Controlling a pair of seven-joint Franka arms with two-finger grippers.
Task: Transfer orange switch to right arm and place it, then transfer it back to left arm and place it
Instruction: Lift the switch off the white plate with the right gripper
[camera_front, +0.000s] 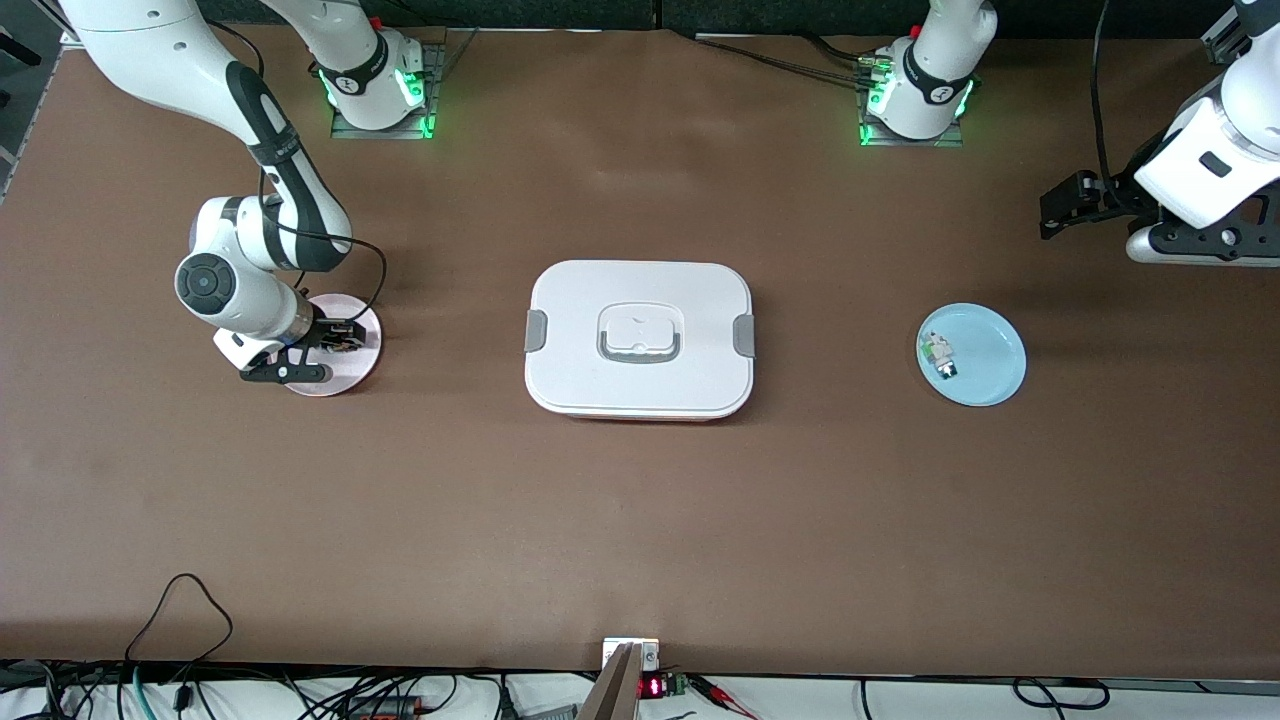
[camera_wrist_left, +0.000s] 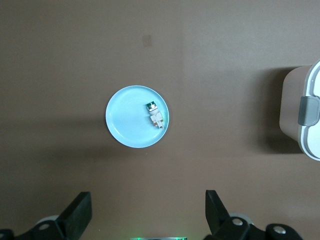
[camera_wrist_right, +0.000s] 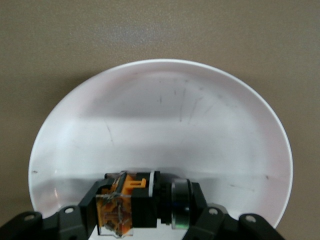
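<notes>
Brown table (camera_front: 640, 520); orange switch (camera_wrist_right: 127, 202) visible between right tool (camera_wrist_right: 145, 220) fingers.

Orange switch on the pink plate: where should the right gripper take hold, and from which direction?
Grip the orange switch lengthwise, one finger on the end of its blocky black-and-orange body and the other on the round end, coming straight down from above. It lies on its side on the pink plate, long axis flat, so the fingers can probably hold it by its two ends. The right gripper is already down over it, a finger at each end.
</notes>
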